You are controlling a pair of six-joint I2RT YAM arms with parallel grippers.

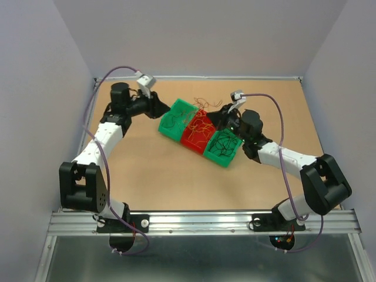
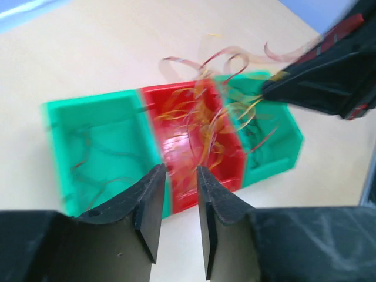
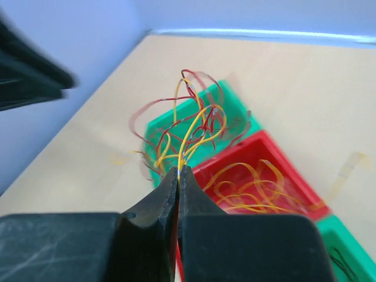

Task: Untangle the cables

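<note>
Right gripper is clenched on a few yellow and red cables, holding the curly bunch up above the seam between the red bin and the far green bin. More orange and yellow strands lie loose in the red bin, and black ones fill the other green bin beside it. Left gripper hangs released, jaws parted on nothing, just by the far green bin's outer edge. All three bins sit in a row on the table.
</note>
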